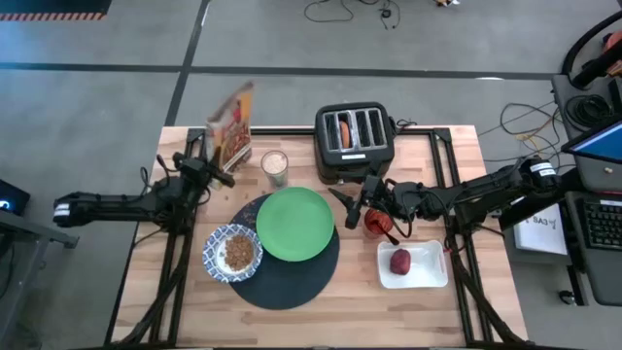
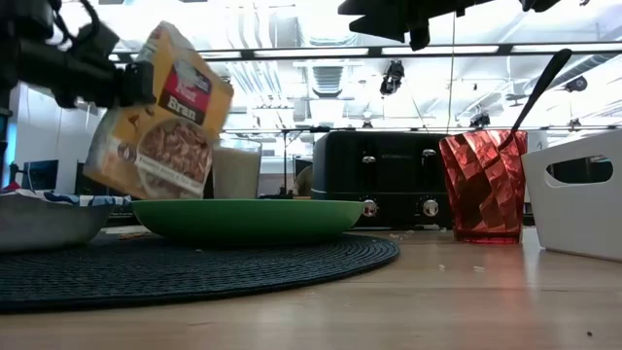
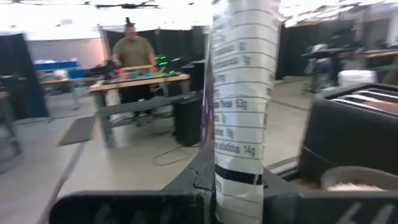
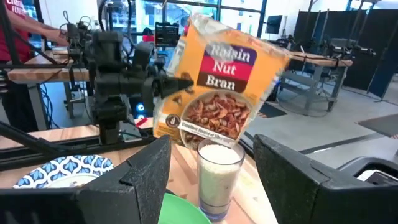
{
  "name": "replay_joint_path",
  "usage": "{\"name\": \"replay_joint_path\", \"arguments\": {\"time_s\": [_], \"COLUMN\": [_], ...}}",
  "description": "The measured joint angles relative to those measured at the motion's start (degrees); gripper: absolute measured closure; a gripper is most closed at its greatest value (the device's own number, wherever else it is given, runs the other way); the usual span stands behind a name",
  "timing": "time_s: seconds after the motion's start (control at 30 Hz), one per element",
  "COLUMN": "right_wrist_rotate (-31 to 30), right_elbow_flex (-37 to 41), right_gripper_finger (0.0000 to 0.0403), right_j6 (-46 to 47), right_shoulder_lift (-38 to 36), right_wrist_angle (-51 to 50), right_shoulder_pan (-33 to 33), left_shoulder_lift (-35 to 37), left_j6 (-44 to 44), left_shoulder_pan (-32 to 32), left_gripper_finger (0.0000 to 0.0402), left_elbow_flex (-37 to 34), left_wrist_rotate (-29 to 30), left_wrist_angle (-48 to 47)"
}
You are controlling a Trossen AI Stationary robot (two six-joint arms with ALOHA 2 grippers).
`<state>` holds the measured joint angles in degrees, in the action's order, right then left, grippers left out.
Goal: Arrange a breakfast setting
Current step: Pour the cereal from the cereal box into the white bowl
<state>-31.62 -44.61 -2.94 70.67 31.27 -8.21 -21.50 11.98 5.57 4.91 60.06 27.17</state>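
My left gripper point(image 1: 216, 173) is shut on a yellow bran cereal box point(image 1: 232, 126), held up over the table's far left beside a glass of milk point(image 1: 275, 167). The box also shows in the low view point(image 2: 160, 122). My right gripper point(image 1: 348, 206) is open and empty, above the table between the green plate point(image 1: 296, 224) and the small red cup point(image 1: 377, 222). A black-handled spoon point(image 2: 535, 87) stands in the cup point(image 2: 483, 185). The plate and the blue-and-white bowl point(image 1: 231, 253), which holds cereal, rest on the round dark placemat point(image 1: 287, 277). A bagel point(image 1: 344, 131) sticks in the toaster point(image 1: 355, 146). The dark red fruit point(image 1: 400, 261) lies in a white tray point(image 1: 428, 277). My left gripper pinches the cereal box between its two fingers, one on each broad face, at the narrow printed side panel point(image 3: 239, 180). The fingers come level from the table's left side. The box is lifted clear of the table and tilted, its top leaning toward the right point(image 4: 217, 87).
The black toaster stands at the far middle, its cord running off the back. The glass of milk point(image 4: 217, 174) stands just right of the held box. A person works at a bench point(image 3: 134, 56) in the room beyond. Bare wood lies along the near edge.
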Motion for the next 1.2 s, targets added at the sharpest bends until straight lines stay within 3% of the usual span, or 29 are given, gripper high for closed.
{"name": "replay_joint_path", "arguments": {"time_s": [0.1, 0.23, 0.5, 0.63, 0.73, 0.8, 0.97, 1.2], "right_wrist_rotate": [0.0, 0.0, 0.2, 4.5, 16.5, 20.8, 21.1, 21.1], "right_elbow_flex": [0.0, 0.0, -0.3, -4.1, -7.7, -9.5, -12.6, -11.1], "right_gripper_finger": [0.0183, 0.0183, 0.0190, 0.0225, 0.0269, 0.0303, 0.0383, 0.0393], "right_j6": [1.1, 5.3, 25.6, 33.3, 39.5, 42.9, 48.6, 51.0], "right_shoulder_lift": [0.0, 0.0, -4.0, -8.9, -11.2, -11.6, -11.8, -11.2], "right_wrist_angle": [-0.4, -5.3, -32.9, -47.1, -59.7, -68.3, -81.2, -82.4], "right_shoulder_pan": [0.0, 0.0, 0.0, -0.2, -0.2, -1.1, -4.1, -4.7], "left_shoulder_lift": [-0.3, -0.4, -0.9, -2.1, -3.2, -4.0, -6.0, -7.9], "left_j6": [-0.7, 0.4, -5.2, -9.1, -12.8, -15.5, -16.6, -17.9], "left_shoulder_pan": [1.8, 3.5, 3.7, 3.7, 3.7, 3.7, 3.7, 3.7], "left_gripper_finger": [0.0401, 0.0401, 0.0401, 0.0401, 0.0401, 0.0401, 0.0401, 0.0402], "left_elbow_flex": [-3.6, -4.1, -4.1, -4.1, -4.1, -4.1, -4.1, -4.1], "left_wrist_rotate": [-1.4, -2.1, -2.1, -2.0, -2.0, -2.0, -2.0, -2.0], "left_wrist_angle": [4.4, 1.6, 1.7, 1.6, 0.7, -0.9, -2.2, -2.4]}}
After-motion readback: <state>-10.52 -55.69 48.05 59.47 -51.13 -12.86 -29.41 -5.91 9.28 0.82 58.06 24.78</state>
